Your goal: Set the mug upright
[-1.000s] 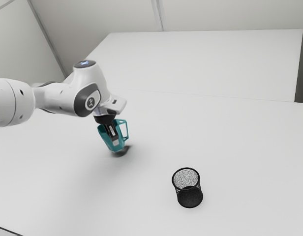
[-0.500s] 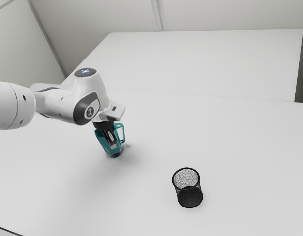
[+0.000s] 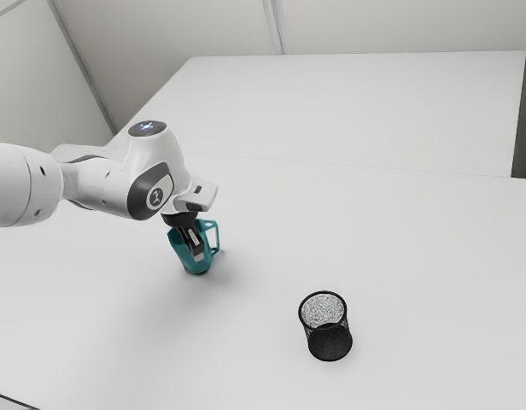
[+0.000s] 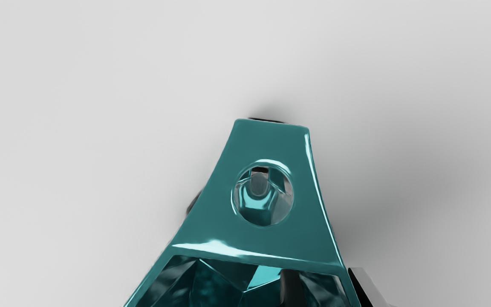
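Note:
My gripper (image 3: pixel 195 245) is at the teal mug (image 3: pixel 183 249), with a dark finger in front of its body. The mug appears to stand on its base, opening upward and handle (image 3: pixel 217 238) toward the exterior view's right. In the wrist view, the mug (image 4: pixel 249 238) shows its flat handle top with a round hole and part of its faceted inside. My gripper looks open: a finger (image 4: pixel 372 290) stands close outside the mug's wall, its dark inner face visible. The opposite finger's contact is hidden.
A black mesh cup (image 3: pixel 330 342) stands on the white table (image 3: pixel 400 256), nearer the camera and toward the exterior view's right from the mug. Bare table lies between the two. A raised white surface (image 3: pixel 357 111) is farther back.
The mug has come down toward the exterior view's left and turned from a marked tilt to nearly upright. My hand lowered with it, then stayed almost still while the gripper loosened.

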